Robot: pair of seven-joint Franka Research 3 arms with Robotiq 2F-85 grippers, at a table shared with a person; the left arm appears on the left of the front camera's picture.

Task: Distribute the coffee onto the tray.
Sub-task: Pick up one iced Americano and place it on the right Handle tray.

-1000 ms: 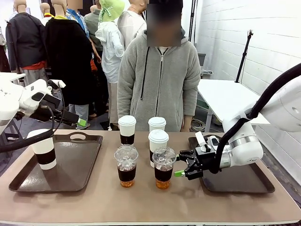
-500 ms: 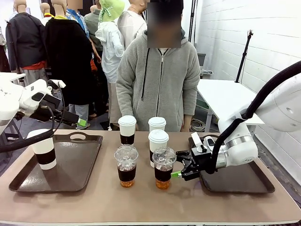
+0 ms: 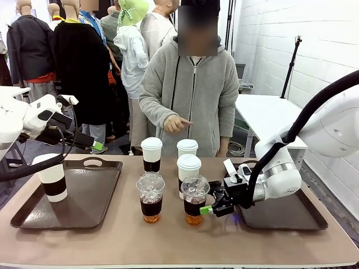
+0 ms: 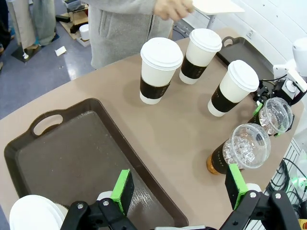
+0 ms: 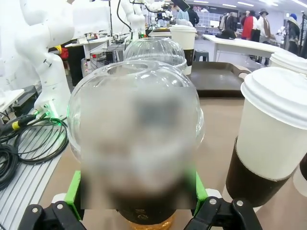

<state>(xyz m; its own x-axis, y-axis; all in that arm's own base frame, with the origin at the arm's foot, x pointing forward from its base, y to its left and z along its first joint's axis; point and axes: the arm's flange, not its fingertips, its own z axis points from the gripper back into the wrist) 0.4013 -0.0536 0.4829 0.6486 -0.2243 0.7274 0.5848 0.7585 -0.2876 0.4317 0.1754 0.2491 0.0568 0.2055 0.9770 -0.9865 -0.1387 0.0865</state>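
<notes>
Two clear dome-lidded iced coffees (image 3: 151, 197) (image 3: 194, 200) stand at the table's middle front. Three white paper cups with dark sleeves (image 3: 151, 154) (image 3: 187, 148) (image 3: 189, 168) stand behind them. Another paper cup (image 3: 50, 177) stands on the left tray (image 3: 84, 196). My right gripper (image 3: 210, 205) is open, its green pads (image 5: 74, 194) on either side of the right iced coffee (image 5: 136, 143). My left gripper (image 3: 95, 145) hangs open above the left tray (image 4: 72, 158), nothing between its fingers (image 4: 122, 189).
The right tray (image 3: 286, 216) lies under my right arm. A person in a grey hoodie stands at the far side, one hand (image 3: 176, 123) pointing down over the cups. A white side table (image 3: 269, 115) stands at the back right.
My right gripper has slid left until its open fingers stand around the right iced coffee. The person's hand has come up and points down. My left arm has not moved.
</notes>
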